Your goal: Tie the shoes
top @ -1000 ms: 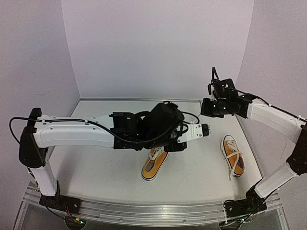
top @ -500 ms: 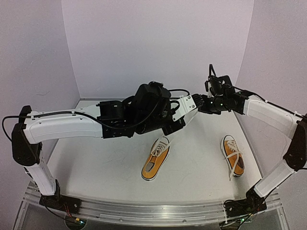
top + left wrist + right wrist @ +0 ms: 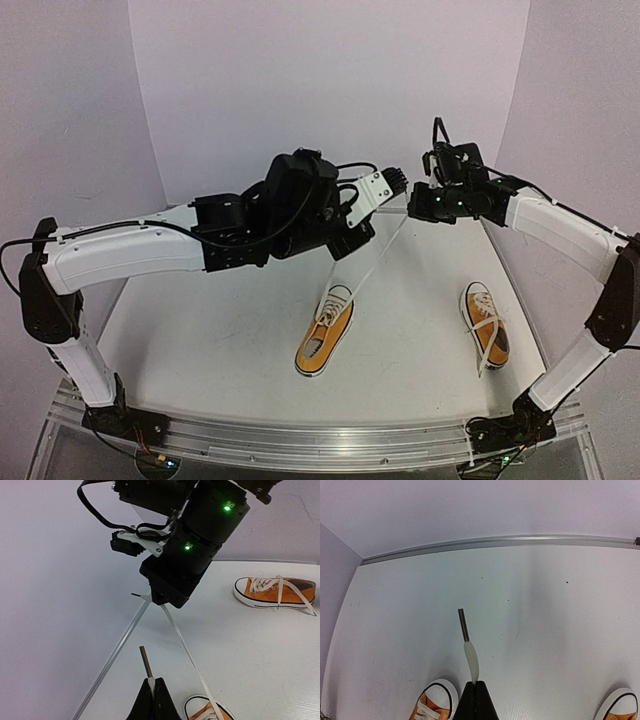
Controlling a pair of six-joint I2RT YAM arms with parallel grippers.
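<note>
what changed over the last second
The left gripper rose from just above the middle shoe toward the right gripper, which edged left; a lace now runs taut up from that shoe. That shoe and the right shoe stayed put.

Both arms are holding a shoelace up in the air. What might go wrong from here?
1. The left gripper and the right gripper each pinch a lace near its very tip, so an end might slip free.
2. One lace runs taut from the middle shoe up to the right gripper; more pull may lift or drag the shoe.
3. The two wrists sit close together and might bump.
</note>
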